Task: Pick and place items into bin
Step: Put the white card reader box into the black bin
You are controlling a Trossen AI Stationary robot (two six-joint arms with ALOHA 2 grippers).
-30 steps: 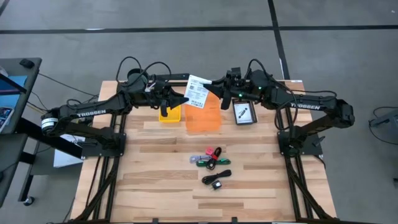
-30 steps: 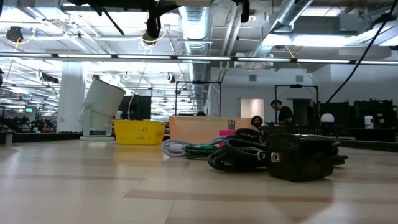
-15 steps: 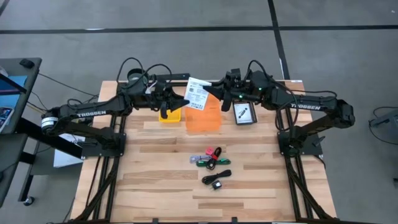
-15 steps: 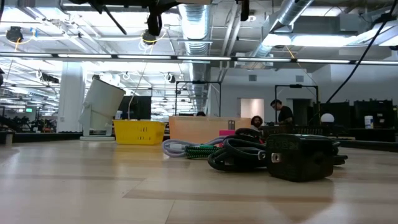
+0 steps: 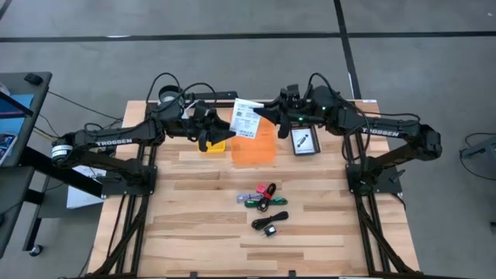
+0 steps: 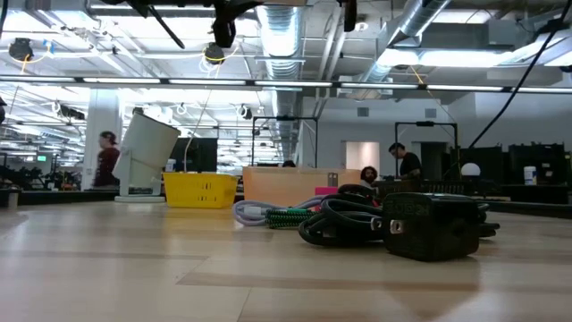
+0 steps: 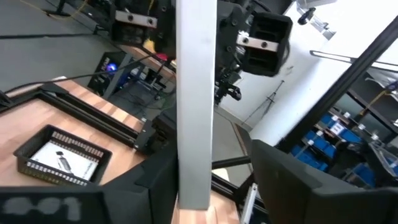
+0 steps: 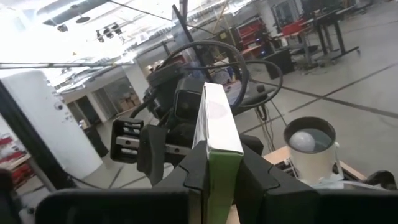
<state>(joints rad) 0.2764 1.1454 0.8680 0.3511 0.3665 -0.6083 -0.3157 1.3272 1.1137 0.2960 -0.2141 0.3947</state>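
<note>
- The white card (image 5: pixel 246 118) is held up in the air over the far middle of the counter (image 5: pixel 194 232), above the far edge of the orange bin (image 5: pixel 254 144). That looks like a handover between the arms, or a drop being lined up over the bin.
- The right end effector (image 5: pixel 260 116) pinches the card's edge; in its own wrist view the dark fingers (image 8: pixel 252 177) press on both faces of the card (image 8: pixel 216 134).
- The left end effector (image 5: pixel 222 128) sits just beside the card's other edge. In the left wrist view its fingers (image 7: pixel 280 180) stand spread, with the card (image 7: pixel 196 93) edge-on between them and a visible gap on one side, so I judge it no longer grips.
- The yellow basket (image 5: pixel 211 144) lies just under the left end effector, touching or nearly touching the bin.
- The black mesh tray (image 5: pixel 304 142) with a small device in it sits under the right arm.
- Nearer on the counter, well apart from the bin, wait the red-pink piece (image 5: pixel 267 190), the green and black cables (image 5: pixel 263 203) and the small black block (image 5: pixel 270 229).
- Nothing stands between the card and the bin; the two arms crowd that spot.
</note>
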